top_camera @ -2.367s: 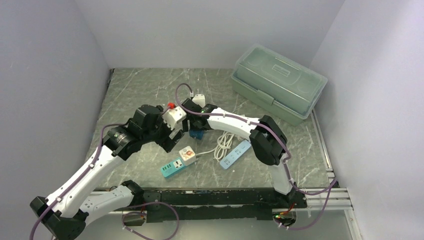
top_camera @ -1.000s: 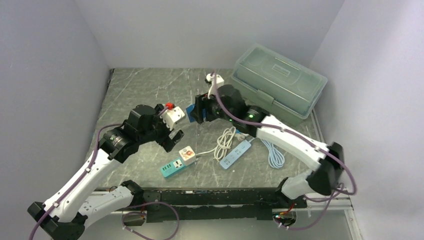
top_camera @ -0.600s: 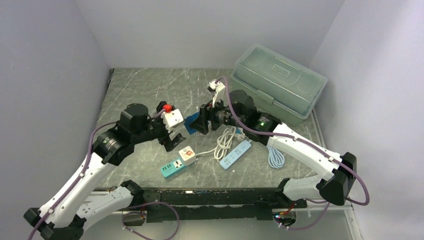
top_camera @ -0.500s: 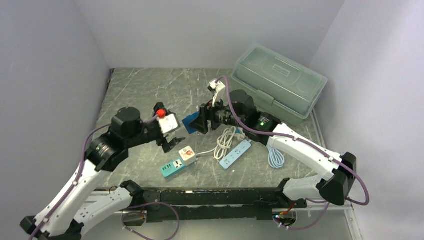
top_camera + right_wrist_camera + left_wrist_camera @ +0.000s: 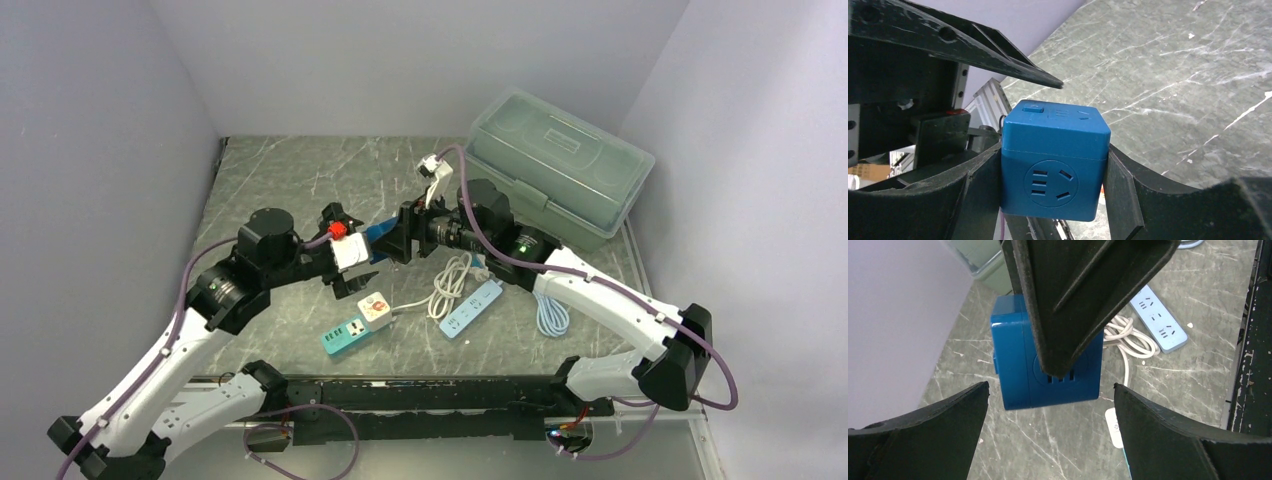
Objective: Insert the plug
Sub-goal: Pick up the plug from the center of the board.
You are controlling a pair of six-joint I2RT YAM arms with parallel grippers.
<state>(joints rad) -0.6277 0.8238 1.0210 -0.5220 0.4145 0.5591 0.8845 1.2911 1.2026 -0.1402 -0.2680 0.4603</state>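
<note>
1. No brand name or readable writing is showing anywhere. The small marks on the top face of the blue cube-shaped plastic socket adapter (image 5: 1053, 155) are too fine to make out. So is the orange-red sticker on the white cube plug (image 5: 374, 306).
2. The adapter is showing a round recessed socket face with several slots, a raised button near one top edge, and a seam running just below the top.
3. The right hand (image 5: 398, 240) is gripping the adapter, one black finger (image 5: 973, 200) pressing on each of two opposite sides. It is holding the adapter off the grey marbled bench (image 5: 290, 180), at the middle of the overhead frame.
4. The left hand (image 5: 1050, 387) is standing wide, its two fingers flanking the adapter without touching it.
5. A teal power strip (image 5: 345, 334), with the white cube plug sitting at its end, is lying at lower centre of the overhead frame. A light blue power strip (image 5: 470, 309) and a coiled white cord are lying to its right.
6. A pale green translucent lidded plastic box (image 5: 556, 165) is sitting at the upper right.
</note>
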